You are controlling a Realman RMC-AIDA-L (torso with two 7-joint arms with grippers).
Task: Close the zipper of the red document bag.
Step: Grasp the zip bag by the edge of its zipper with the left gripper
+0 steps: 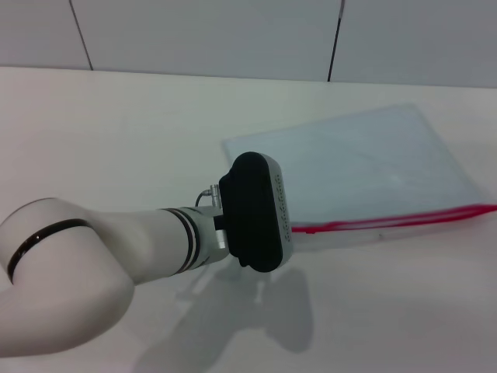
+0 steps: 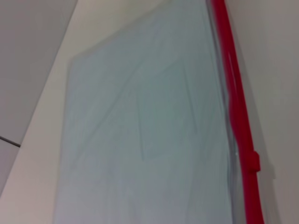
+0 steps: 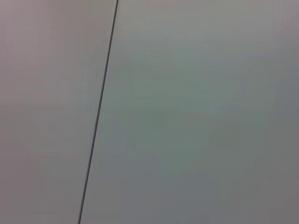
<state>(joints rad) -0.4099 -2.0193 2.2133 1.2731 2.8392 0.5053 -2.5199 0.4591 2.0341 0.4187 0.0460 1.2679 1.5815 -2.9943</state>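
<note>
Position before closing: my left hand (image 1: 256, 211), its finger state not discernible, hovers at the near-left corner of the flat translucent blue-grey document bag (image 1: 365, 167) on the white tabletop (image 1: 116, 140). Its bright red zipper strip (image 1: 404, 220) runs rightward, away from this hand; the slider (image 2: 252, 160) lies close by.

A plain white desk (image 1: 116, 132) meets a pale panelled wall (image 1: 202, 35) divided by thin dark seams.

The left arm (image 1: 93, 256) reaches in from the lower left, forearm level, wrist bent so its black tool (image 1: 256, 211) faces away; its fingers are hidden.
</note>
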